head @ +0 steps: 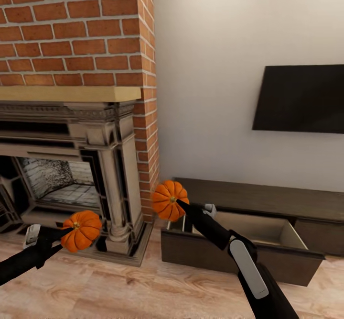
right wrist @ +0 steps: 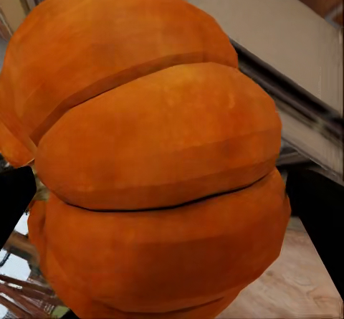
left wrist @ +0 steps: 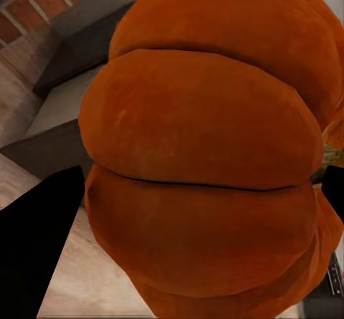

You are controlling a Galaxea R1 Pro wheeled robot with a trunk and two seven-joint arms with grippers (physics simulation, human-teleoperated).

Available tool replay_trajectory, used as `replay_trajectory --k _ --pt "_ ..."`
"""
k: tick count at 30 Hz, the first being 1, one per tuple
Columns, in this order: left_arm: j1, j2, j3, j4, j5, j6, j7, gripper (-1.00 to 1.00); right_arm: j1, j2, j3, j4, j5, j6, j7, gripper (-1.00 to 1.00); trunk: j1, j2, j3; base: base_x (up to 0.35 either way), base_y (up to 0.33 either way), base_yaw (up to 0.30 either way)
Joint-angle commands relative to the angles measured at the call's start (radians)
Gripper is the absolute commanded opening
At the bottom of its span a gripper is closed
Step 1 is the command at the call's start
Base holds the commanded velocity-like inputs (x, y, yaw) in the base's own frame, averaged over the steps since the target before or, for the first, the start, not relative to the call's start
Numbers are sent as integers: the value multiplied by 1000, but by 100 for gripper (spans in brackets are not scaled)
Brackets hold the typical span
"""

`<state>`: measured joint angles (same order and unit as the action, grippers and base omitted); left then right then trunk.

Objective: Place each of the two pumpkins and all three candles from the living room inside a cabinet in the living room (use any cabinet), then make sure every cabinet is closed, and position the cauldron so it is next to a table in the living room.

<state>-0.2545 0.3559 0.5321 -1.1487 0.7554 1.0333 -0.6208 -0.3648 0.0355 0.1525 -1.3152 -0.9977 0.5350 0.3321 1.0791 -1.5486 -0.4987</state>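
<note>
You have a pumpkin clamped in each gripper, the left pumpkin (head: 81, 230) in front of the fireplace (head: 71, 175) and the right pumpkin (head: 169, 200) above the open drawer (head: 248, 237); they look light and rigid, their ribs likely slippery, so keep gripping across the middle.
</note>
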Motion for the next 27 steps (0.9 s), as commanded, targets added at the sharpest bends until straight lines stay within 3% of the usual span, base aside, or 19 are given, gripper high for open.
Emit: replay_trajectory --k 1,7,18,27 --pt "0 0 0 0 14 4 2 -100 0 0 0 5 -22 1 -1 -100 0 0 -1 -116 -256 -133" --pt "0 0 -1 2 14 3 3 -100 0 0 -1 12 -65 2 -3 -100 0 0 -9 -85 -265 -145" --pt "0 -3 -1 6 13 1 5 -100 0 0 -3 47 -68 0 -8 -100 0 0 -23 129 -281 -143" --pt "0 -3 -4 6 13 1 6 -100 0 0 -3 52 -65 -5 -10 -100 0 0 -25 168 -300 -16"
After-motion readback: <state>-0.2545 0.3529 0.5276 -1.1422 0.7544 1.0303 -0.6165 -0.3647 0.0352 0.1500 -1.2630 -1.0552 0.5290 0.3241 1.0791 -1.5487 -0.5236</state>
